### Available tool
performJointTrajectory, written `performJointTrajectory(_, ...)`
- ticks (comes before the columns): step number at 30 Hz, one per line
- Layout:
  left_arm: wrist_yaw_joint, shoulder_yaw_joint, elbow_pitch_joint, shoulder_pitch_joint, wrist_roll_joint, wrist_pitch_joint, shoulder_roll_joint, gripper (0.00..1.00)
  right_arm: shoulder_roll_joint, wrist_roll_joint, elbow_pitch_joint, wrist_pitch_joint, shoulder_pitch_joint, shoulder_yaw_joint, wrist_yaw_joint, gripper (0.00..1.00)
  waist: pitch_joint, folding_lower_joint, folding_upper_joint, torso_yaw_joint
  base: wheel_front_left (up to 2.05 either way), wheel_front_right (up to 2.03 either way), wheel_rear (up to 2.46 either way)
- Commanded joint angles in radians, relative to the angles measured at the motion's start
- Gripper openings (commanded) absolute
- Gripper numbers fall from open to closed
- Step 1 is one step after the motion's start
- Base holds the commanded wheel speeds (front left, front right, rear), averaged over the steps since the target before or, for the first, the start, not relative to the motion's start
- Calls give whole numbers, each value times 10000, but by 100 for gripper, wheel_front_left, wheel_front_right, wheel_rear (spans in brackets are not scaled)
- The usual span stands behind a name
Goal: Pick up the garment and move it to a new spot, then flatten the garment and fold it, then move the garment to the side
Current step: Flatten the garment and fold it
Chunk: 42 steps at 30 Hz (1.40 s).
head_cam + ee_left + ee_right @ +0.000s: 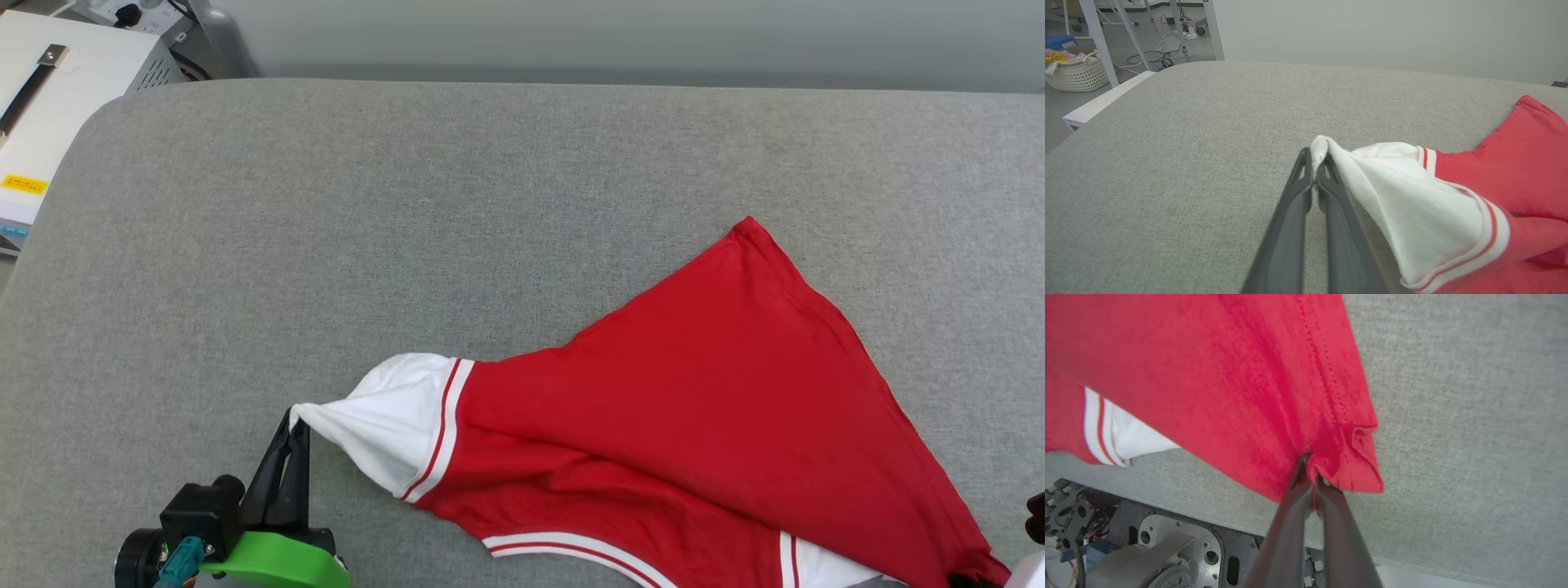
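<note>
left claw (295,423) clamped on white sleeve tip of shirt (718,392); right claw (1311,479) pinching its red hem corner, over grey surface (408,204).

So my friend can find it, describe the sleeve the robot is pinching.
On the grey table lies the red garment. At its left end a white sleeve is pulled to a point in the left gripper; the other sleeve lies unheld.

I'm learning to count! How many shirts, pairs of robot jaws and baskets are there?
Shirts: 1, the red and white garment.
Pairs of jaws: 2, both shut on it.
Baskets: 1, the white basket.
Total: 4.
</note>
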Motion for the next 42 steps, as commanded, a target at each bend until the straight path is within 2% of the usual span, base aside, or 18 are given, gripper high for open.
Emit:
performJointTrajectory(1,76,18,23,141,-87,-51,88,0,139,-118,102,-137,44,-99,-7,44,-15,1,-1,-27,0,0,0)
performJointTrajectory(2,84,22,30,144,-90,-51,100,0,211,-178,43,-288,-38,-179,-7,100,-25,1,-1,-49,0,0,0)
performJointTrajectory(4,108,30,12,149,-88,-51,119,0,264,-304,-188,-605,-289,-384,-7,100,-38,1,-1,-95,0,0,0)
performJointTrajectory(5,123,-2,-57,126,-66,-52,140,0,303,-302,-786,-988,-817,-763,-7,100,-19,1,-1,-119,0,0,0)
performJointTrajectory(10,120,-144,-251,-104,-6,-51,137,0,14,-311,-2096,-1202,-2255,-1099,-7,100,227,1,-1,31,0,0,0)
performJointTrajectory(13,91,-281,-354,-334,42,-51,113,0,-346,-382,-2463,-988,-3350,-924,-7,100,496,1,-1,232,0,0,0)
performJointTrajectory(17,39,-511,-434,-707,136,-51,58,0,-844,-387,-2468,-145,-5029,82,-7,100,864,1,-1,522,0,0,0)
performJointTrajectory(22,-15,-747,-536,-1166,225,-53,-56,0,-1366,-152,-1268,1598,-7329,1989,-7,100,1315,1,-1,890,0,0,0)
performJointTrajectory(28,-29,-925,-733,-1513,347,-55,-236,0,-1306,-13,546,3311,-9508,4044,-7,100,1819,1,-1,1273,0,0,0)
performJointTrajectory(32,-49,-1025,-827,-1733,426,-55,-384,0,-1110,-114,1736,3584,-10567,5040,-7,100,2179,1,-1,1521,0,0,0)
performJointTrajectory(36,-73,-1110,-883,-1896,473,-56,-544,0,-919,-180,2938,3347,-11206,5844,-7,100,2495,1,-1,1722,0,0,0)
performJointTrajectory(42,-109,-1179,-833,-2043,543,-56,-720,0,-767,-95,4436,2847,-11114,7141,-7,100,2709,1,-1,1843,0,0,0)
